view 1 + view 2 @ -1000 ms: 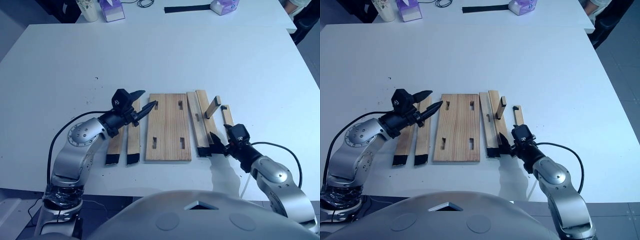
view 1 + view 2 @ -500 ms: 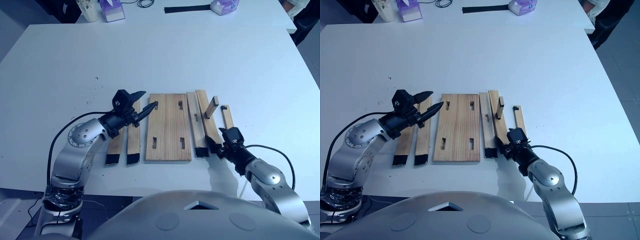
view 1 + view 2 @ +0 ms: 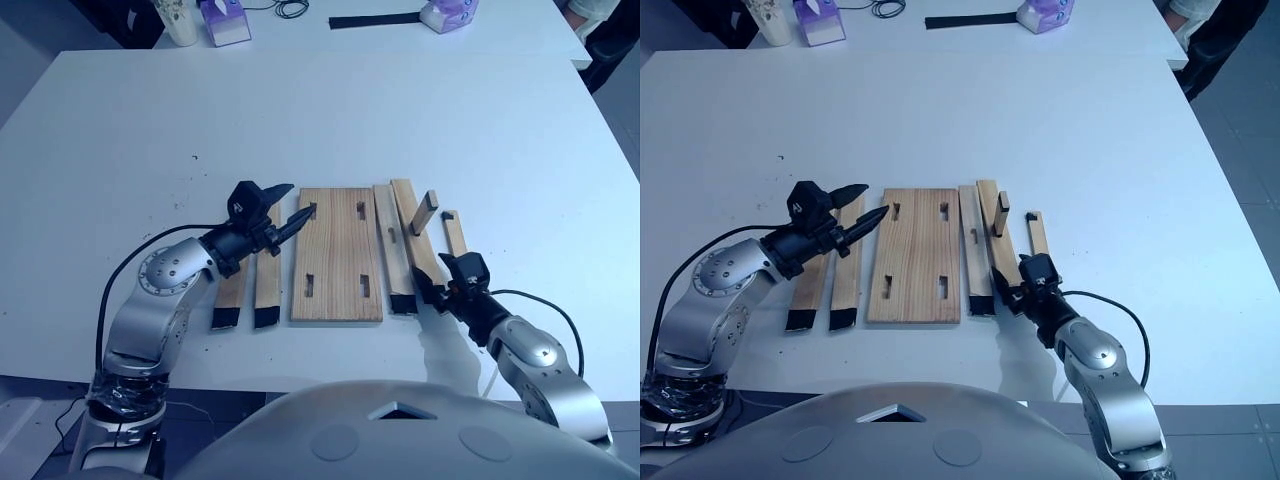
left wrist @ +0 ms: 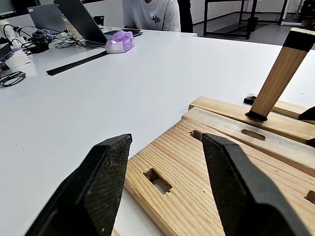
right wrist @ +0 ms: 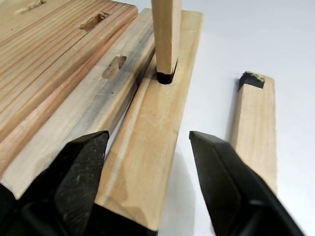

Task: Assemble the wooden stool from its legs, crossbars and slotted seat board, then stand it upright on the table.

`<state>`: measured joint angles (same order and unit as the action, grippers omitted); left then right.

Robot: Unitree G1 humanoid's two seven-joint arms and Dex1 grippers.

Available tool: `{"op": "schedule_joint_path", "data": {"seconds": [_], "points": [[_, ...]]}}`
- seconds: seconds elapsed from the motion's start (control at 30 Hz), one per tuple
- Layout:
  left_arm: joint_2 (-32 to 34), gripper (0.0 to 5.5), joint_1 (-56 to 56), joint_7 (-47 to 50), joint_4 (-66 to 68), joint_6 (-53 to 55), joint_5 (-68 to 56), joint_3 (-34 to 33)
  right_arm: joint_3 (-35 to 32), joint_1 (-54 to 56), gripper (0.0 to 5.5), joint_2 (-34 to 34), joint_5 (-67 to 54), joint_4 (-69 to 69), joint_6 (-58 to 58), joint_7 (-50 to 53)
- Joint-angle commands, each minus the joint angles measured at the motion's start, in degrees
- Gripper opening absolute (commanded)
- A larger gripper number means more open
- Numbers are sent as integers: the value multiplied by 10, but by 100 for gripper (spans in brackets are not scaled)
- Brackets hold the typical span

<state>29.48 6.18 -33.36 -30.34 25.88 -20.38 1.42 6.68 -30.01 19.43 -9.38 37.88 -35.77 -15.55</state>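
Observation:
The slotted seat board (image 3: 337, 254) lies flat on the white table. Two legs (image 3: 250, 288) lie to its left and two legs (image 3: 402, 248) to its right. One crossbar (image 3: 428, 212) stands tilted in the slot of the rightmost leg; another crossbar (image 3: 455, 232) lies loose beside it. My left gripper (image 3: 297, 198) hovers open over the board's far left corner (image 4: 162, 179), holding nothing. My right gripper (image 5: 147, 196) is open, its fingers either side of the near end of the rightmost leg (image 5: 152, 132).
A cup (image 3: 178, 18), a purple tissue box (image 3: 224, 18), a black strip (image 3: 373, 18) and another purple box (image 3: 448, 12) sit on the far table. The front table edge (image 3: 330, 370) runs close below the parts.
My right gripper has moved slightly down, still at the near end of the rightmost leg. The left arm has hardly moved.

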Motion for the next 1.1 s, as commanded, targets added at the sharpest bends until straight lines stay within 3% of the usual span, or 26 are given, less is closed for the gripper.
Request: {"op": "schedule_joint_path", "data": {"seconds": [0.03,0.33,0.57,1.03,1.1], "points": [[0,263,0,7,-4,5,6,2,-16,-3,302,1,-3,-22,-87,19],[-8,263,6,23,-15,7,8,4,-34,53,302,37,1,14,-147,16],[-14,263,9,34,-18,7,10,6,-33,106,302,21,-11,36,-195,23],[-11,263,-7,29,-7,6,7,10,-28,60,302,2,10,-53,-112,39],[-11,263,-10,29,-6,6,7,10,-26,58,277,-1,10,-60,-103,40]]}}
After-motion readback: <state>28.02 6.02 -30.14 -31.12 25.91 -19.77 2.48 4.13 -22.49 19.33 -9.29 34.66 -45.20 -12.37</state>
